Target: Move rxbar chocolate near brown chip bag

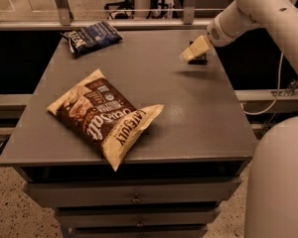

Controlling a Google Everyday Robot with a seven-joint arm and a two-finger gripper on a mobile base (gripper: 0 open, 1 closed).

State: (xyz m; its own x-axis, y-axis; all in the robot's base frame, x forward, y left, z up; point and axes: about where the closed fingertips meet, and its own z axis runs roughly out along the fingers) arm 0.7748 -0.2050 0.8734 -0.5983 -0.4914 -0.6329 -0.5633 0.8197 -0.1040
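One step in hand, approach: gripper (194,50) over rxbar chocolate (200,60); grip state cannot tell. Nxt: grasp, carry to brown chip bag (102,115).

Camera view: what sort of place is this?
Probably an office or lab: grey drawer cabinet as worktop, office chair base behind a railing, speckled floor. The hand is over the black bar at the cabinet's far right.

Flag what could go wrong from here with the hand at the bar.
The rxbar chocolate lies near the right edge of the table, partly hidden under the hand; a glancing contact might push it off. It is flat, so a grasp may slip. The brown chip bag seems to have a corner past the front edge; a low sweep could knock it down.
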